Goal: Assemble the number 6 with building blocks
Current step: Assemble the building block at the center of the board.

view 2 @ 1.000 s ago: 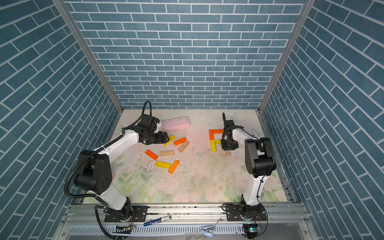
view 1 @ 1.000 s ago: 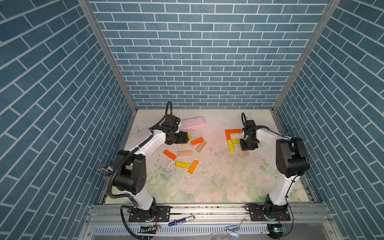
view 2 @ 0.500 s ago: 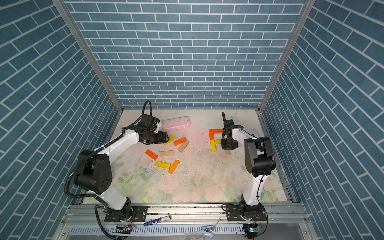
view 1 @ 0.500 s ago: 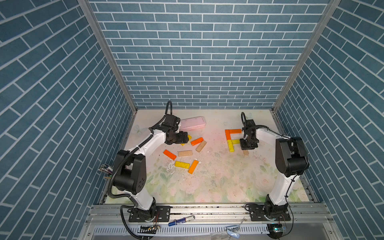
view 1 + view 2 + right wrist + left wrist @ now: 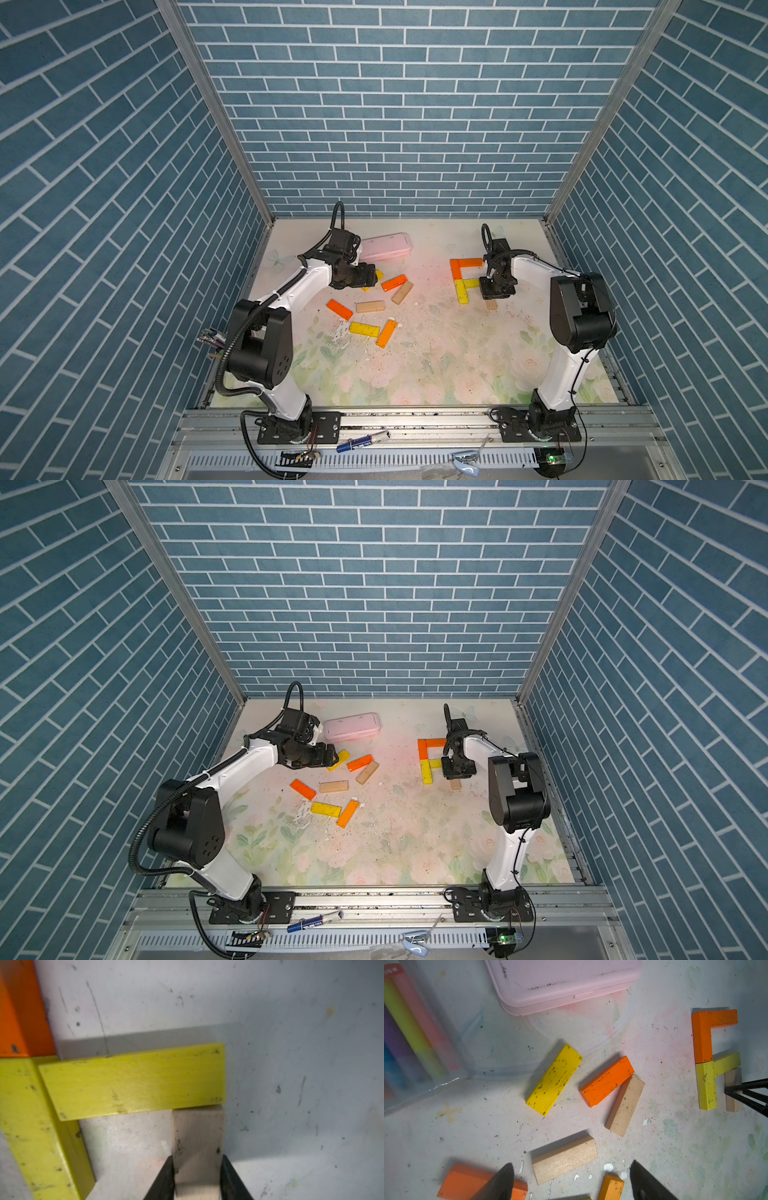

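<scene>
Hardly anything has shifted in the last second. My left pincer (image 5: pixel 572 1164) hangs with jaws wide apart over the loose building blocks (image 5: pixel 370 306). Further right lies the number 6 (image 5: pixel 456 270), unfinished. My right pincer (image 5: pixel 197 1157) hugs both sides of a tan bar (image 5: pixel 197 1136), whose end touches the yellow crossbar (image 5: pixel 133 1080).

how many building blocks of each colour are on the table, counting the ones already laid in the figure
orange blocks: 5
yellow blocks: 4
tan blocks: 3
total: 12
</scene>
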